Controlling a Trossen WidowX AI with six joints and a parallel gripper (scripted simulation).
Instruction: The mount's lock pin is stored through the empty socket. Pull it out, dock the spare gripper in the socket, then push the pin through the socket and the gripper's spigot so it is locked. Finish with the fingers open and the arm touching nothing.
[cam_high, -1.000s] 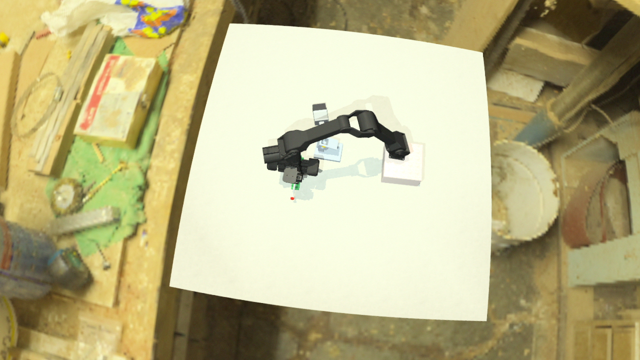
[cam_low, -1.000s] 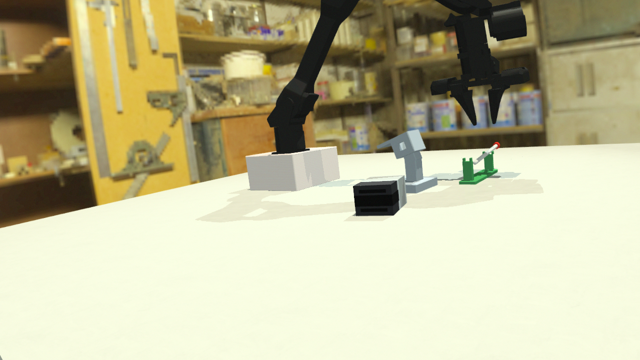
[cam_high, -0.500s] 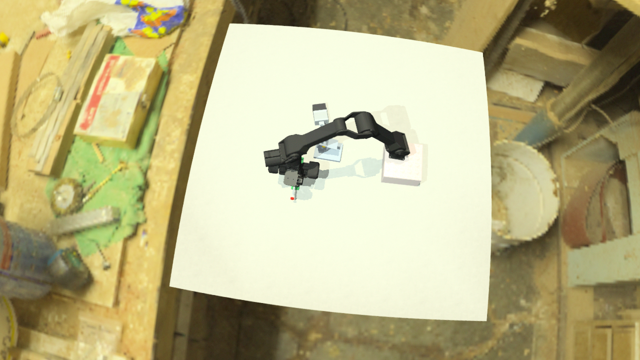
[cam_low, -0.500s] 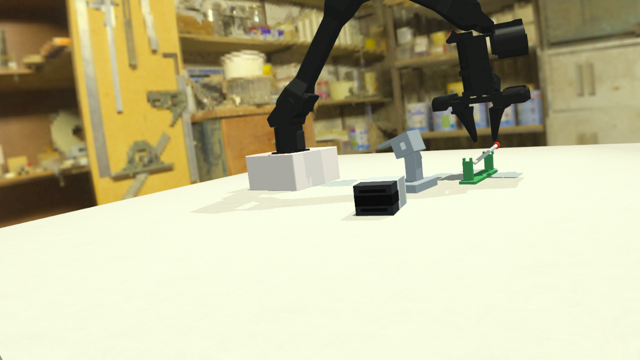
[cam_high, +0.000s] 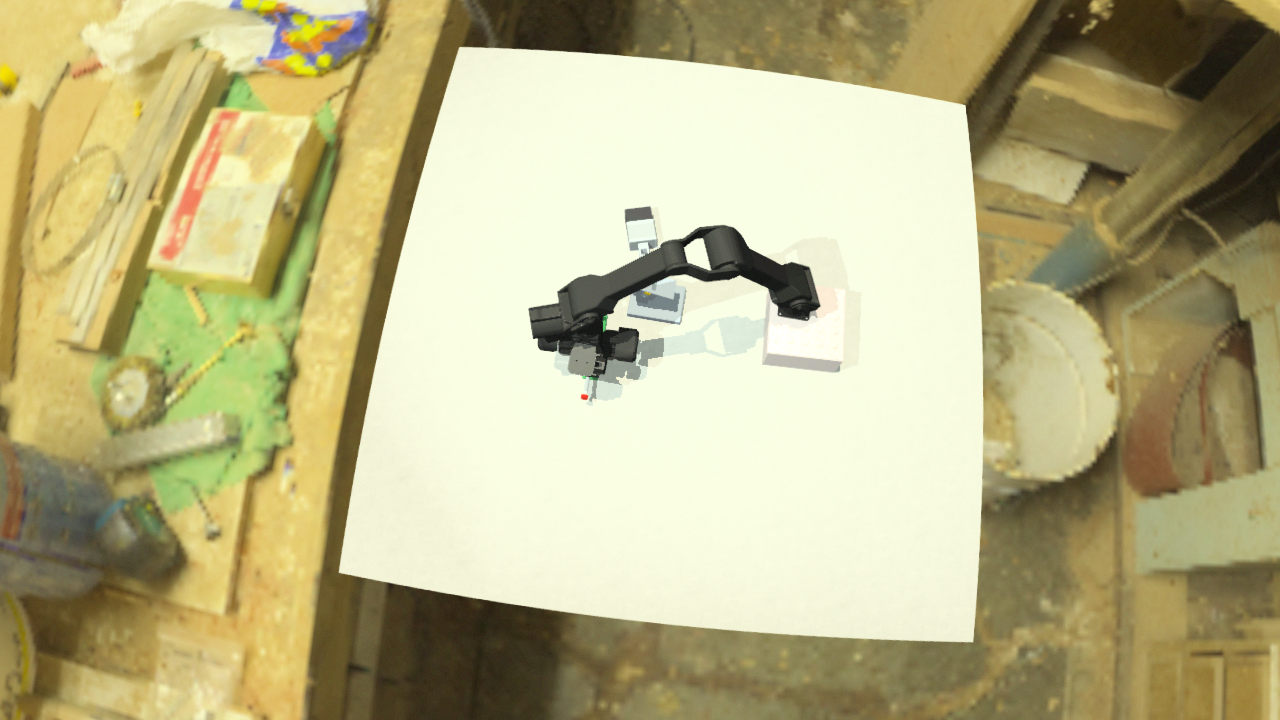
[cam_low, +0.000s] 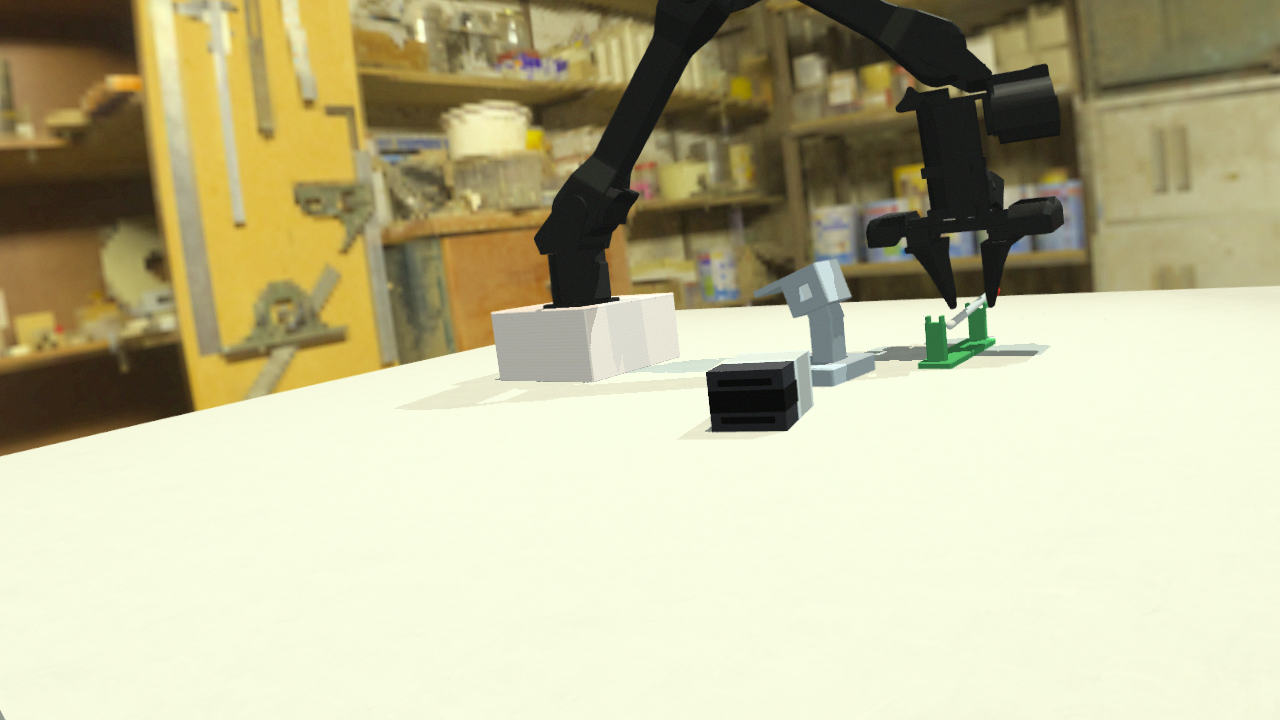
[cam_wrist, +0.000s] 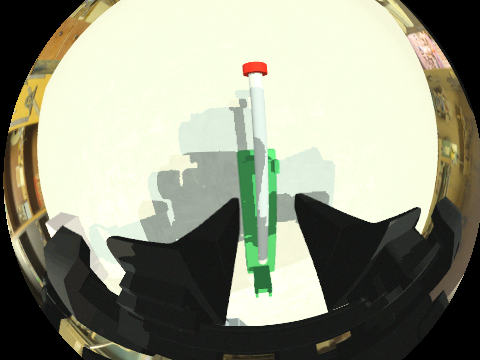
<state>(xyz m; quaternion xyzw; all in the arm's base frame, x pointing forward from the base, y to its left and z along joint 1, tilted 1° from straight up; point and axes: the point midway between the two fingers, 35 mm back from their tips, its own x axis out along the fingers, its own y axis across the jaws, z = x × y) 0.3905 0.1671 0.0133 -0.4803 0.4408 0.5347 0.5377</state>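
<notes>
The claw (cam_high: 588, 376) (cam_low: 972, 307) (cam_wrist: 267, 202), part-open and empty, straddles the pin (cam_low: 964, 312) (cam_wrist: 259, 125) at right of the exterior view, presumably for grasping; the rack (cam_low: 936, 342) (cam_wrist: 272, 225) keeps the shaft raised.

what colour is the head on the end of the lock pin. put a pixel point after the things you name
The lock pin's head (cam_high: 584, 396) (cam_wrist: 255, 69) is red, clearest in the wrist view.

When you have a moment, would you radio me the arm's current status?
Gripper open, empty, above green stand. Lock pin on stand, out of socket. Spare gripper undocked. No obstruction seen between fingers and pin.
</notes>
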